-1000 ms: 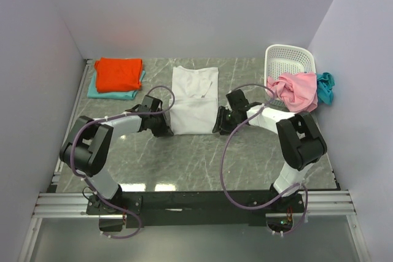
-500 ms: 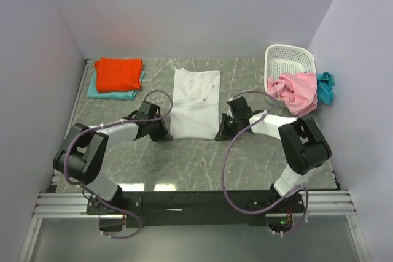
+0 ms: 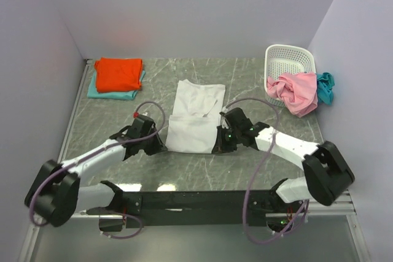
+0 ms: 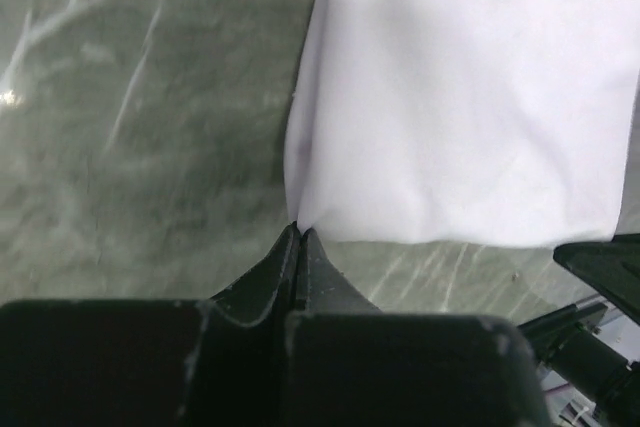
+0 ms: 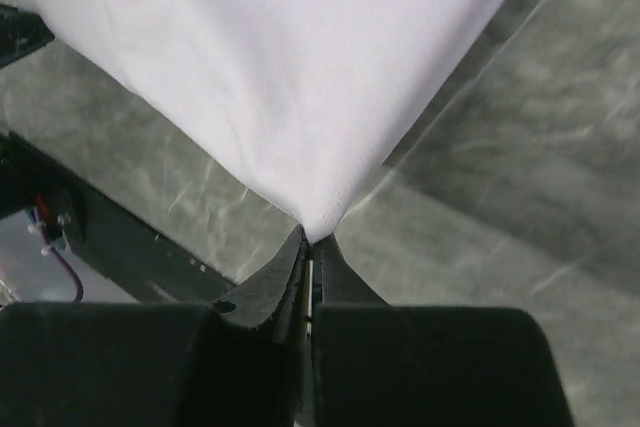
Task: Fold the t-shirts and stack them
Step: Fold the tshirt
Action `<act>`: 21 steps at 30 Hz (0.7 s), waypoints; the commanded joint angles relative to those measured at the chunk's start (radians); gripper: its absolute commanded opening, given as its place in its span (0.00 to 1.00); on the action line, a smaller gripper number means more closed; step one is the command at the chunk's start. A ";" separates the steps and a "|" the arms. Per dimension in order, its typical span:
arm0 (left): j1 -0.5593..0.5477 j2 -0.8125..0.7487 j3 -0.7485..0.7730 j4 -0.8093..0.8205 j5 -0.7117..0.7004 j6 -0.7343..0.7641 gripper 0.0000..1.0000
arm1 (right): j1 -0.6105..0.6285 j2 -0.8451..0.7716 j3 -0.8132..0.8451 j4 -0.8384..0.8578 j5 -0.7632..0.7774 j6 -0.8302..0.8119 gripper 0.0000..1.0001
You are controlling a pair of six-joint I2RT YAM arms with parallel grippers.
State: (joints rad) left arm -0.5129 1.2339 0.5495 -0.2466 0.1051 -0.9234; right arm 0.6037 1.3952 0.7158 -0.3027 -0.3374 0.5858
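At the middle of the desk, your 2 pincers grip the white t-shirt (image 3: 193, 118) by its near corners. The left gripper (image 3: 155, 144) is clenched on the near-left corner and the right gripper (image 3: 220, 142) on the near-right, with the cloth running away from both toward the far edge. In the far-left corner, 2 shirts look finished, the orange-red shirt (image 3: 118, 73) stacked on the pale aqua shirt (image 3: 98, 92). By the far-right corner, the pink shirt (image 3: 293, 90) and teal-blue shirt (image 3: 325, 87) lie crumpled against the laundry basket (image 3: 288, 59), unfolded. You appear partway through shirt 3 of 5.
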 commanded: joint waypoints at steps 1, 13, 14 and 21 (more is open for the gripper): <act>-0.021 -0.153 -0.016 -0.094 -0.074 -0.040 0.01 | 0.036 -0.131 0.002 -0.125 0.023 -0.010 0.00; -0.030 -0.436 0.113 -0.197 -0.079 0.011 0.01 | 0.087 -0.334 0.060 -0.251 -0.255 -0.058 0.00; -0.030 -0.438 0.137 -0.201 -0.087 0.014 0.01 | 0.085 -0.343 0.065 -0.248 -0.271 -0.057 0.00; -0.029 -0.338 0.216 -0.129 -0.102 0.050 0.01 | 0.056 -0.390 0.100 -0.291 -0.144 -0.035 0.00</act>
State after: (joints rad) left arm -0.5411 0.8452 0.7002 -0.4267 0.0391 -0.9131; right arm 0.6804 1.0363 0.7677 -0.5564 -0.5308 0.5434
